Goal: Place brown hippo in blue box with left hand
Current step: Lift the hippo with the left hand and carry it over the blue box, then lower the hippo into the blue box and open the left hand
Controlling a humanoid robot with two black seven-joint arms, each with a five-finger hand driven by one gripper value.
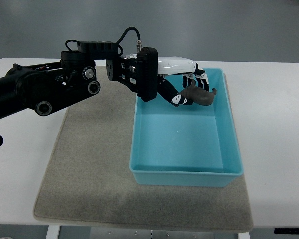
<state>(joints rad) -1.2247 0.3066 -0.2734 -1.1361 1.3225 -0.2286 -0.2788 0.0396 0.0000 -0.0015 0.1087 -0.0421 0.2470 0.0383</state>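
A white table (274, 99) fills the view, with a grey mat (89, 164) laid across its middle. On the right part of the mat sits the blue box (184, 172), open-topped, its long sides running away from the robot. Nothing lies loose on the box floor.

The left arm (35, 92) comes in from the left edge, black and jointed, and reaches across the mat to the far end of the box. Its hand (187, 82) hangs over the middle of the box's far end, palm down, white back uppermost. The fingers (199, 79) are curled down and clamped on the hippo (199, 95), with the thumb pressing in from the near side.

The hippo is a small brown shape held under the fingers, above the box's interior near its far wall. Its long axis seems to run left to right, roughly across the box, with a thin end sticking out to the right toward the far right wall. It lies directly below the fingers, so the coming move looks like a short lowering or simply a release; the drop point is already inside the rim.

Whether the hippo touches the box floor cannot be told from this steep angle. Its left end is partly covered by the thumb, so head and tail cannot be sorted out. The right arm does not show.
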